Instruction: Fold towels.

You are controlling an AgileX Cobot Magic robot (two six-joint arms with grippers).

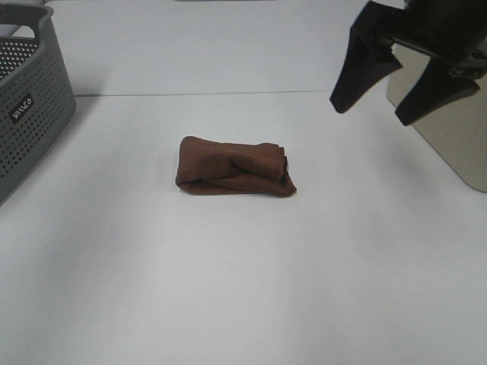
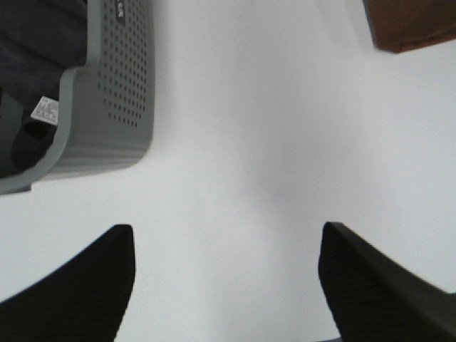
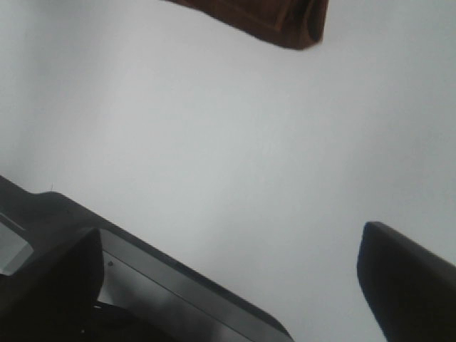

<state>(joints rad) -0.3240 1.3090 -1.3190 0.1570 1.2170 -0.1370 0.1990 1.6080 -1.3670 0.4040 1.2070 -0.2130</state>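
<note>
The dark reddish-brown towel (image 1: 234, 167) lies folded into a small, thick bundle in the middle of the white table (image 1: 228, 289). I cannot see its white tag. My right gripper (image 1: 371, 112) hangs open and empty above the table, to the far right of the towel and apart from it. One edge of the towel shows in the right wrist view (image 3: 263, 18), beyond the open right gripper (image 3: 228, 239). My left gripper (image 2: 224, 235) is open and empty over bare table, out of the high view. A towel corner shows in the left wrist view (image 2: 410, 21).
A grey perforated basket (image 1: 30, 114) stands at the left edge; the left wrist view shows the basket (image 2: 114, 107) holding dark cloth with a white label (image 2: 45, 109). A pale bin (image 1: 456, 137) stands at the right edge, behind the right gripper. A seam (image 1: 190, 93) crosses the table behind the towel.
</note>
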